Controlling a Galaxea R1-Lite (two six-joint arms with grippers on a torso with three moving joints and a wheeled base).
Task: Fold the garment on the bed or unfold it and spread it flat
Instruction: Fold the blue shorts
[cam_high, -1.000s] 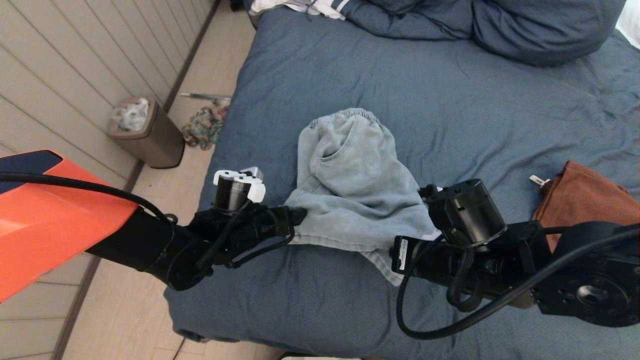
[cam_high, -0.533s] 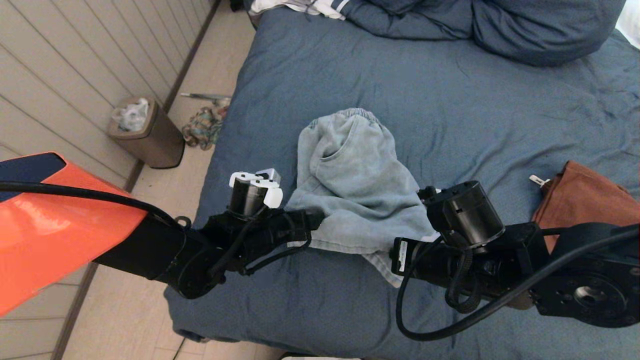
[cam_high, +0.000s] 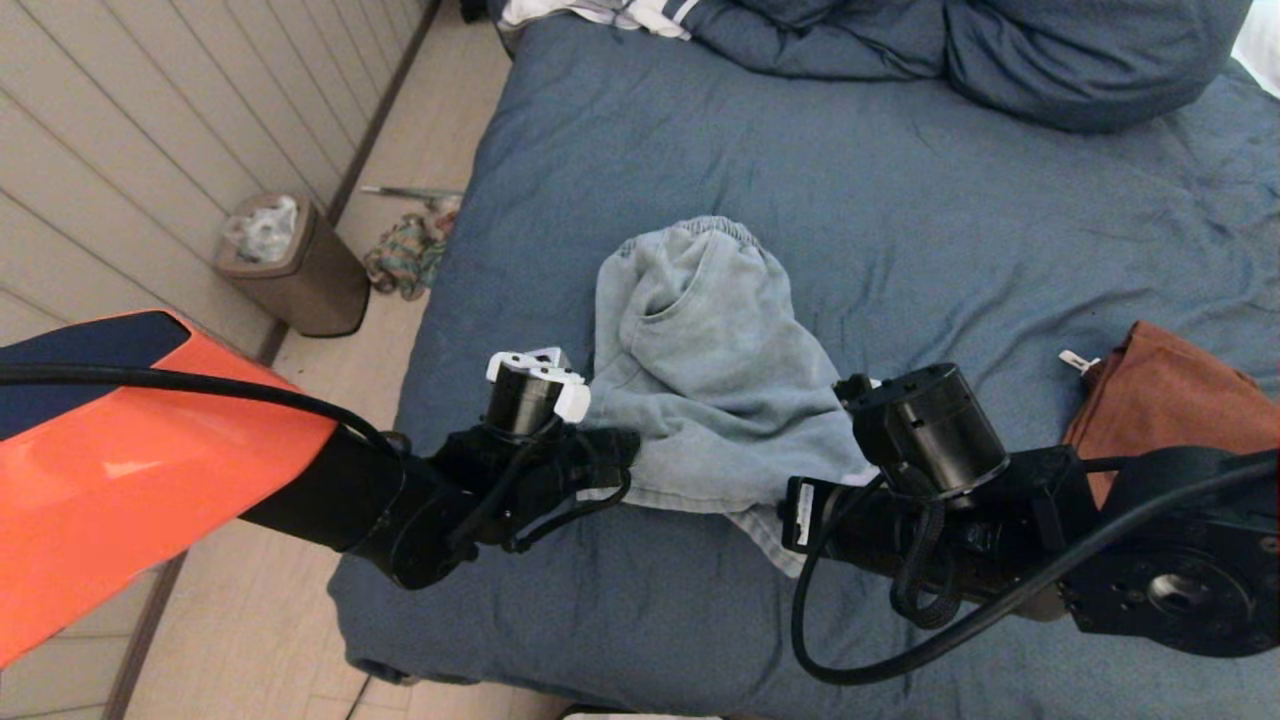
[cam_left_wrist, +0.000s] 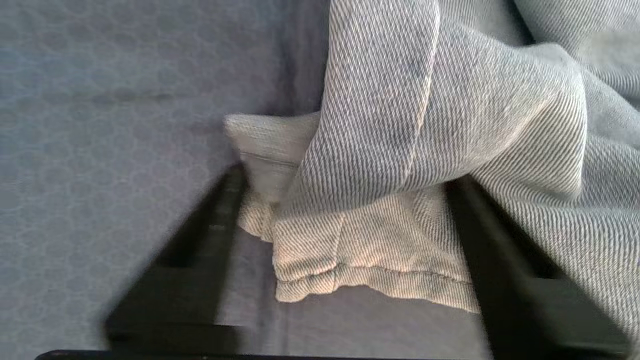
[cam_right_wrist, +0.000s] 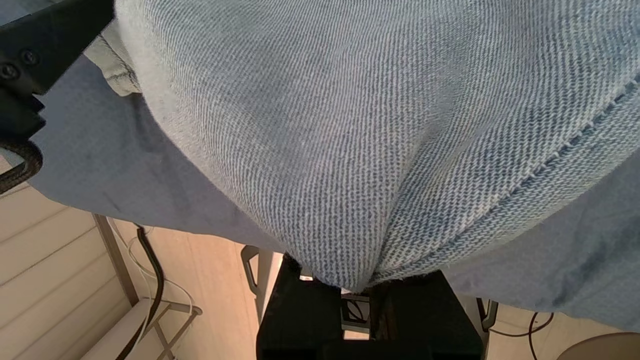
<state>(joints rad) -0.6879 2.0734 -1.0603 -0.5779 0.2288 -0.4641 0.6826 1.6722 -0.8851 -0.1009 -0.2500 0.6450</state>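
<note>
While a crumpled, faded light-blue denim garment (cam_high: 705, 370) lies near the middle of the large bed with the wrinkled slate-blue cover (cam_high: 900, 200), the left end effector (cam_left_wrist: 345, 235) straddles its hem corner, jaws apart, and the right end effector (cam_right_wrist: 357, 287) is clenched on its opposite edge.

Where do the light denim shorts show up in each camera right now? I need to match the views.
Head view: denim shorts mid-frame on the bed, between both arms.
Left wrist view: hem corner between the left gripper's fingers.
Right wrist view: fabric fills the upper middle and right of the frame, pinched at the right gripper.
Shared landmark: the blue bed cover.
</note>
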